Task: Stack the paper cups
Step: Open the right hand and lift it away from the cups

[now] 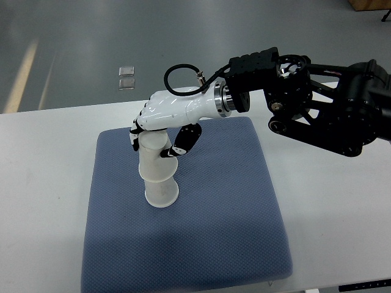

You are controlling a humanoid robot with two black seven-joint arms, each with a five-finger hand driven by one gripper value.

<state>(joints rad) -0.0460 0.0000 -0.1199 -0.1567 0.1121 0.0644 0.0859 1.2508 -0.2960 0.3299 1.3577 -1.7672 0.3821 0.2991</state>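
Closest to the camera is the front edge of the blue pad (201, 244), a textured cushion-like mat that takes up most of the middle of the white surface (43, 183) — its near corners sit almost at the bottom of the shot, and the surface's own front edge is basically cut off there. Going further in, on the left-center part of the pad, there's the stack of paper cups (160, 177): pale, kind of translucent white, mouth-down by the look of it, with the wide rim of the bottom one resting on the pad. The stack leans a bit to the left. How many cups are actually nested in there I can't tell, I can only make out two for sure, since the top is partly covered. What covers it is the right hand (165, 125), white shell with black finger joints, its fingers (183, 143) wrapped down around the upper cup so it's clearly gripping it — the cup's top end is mostly in view between the fingers and thumb. Behind that, the silver wrist ring and a looped black cable lead to the bulky black arm (330, 110), which runs off the right edge, so only part of it shows. Beyond the surface's far edge is grey floor (73, 43), with two small clear squares (126, 77) lying on it, too small to identify. The left arm doesn't show anywhere.
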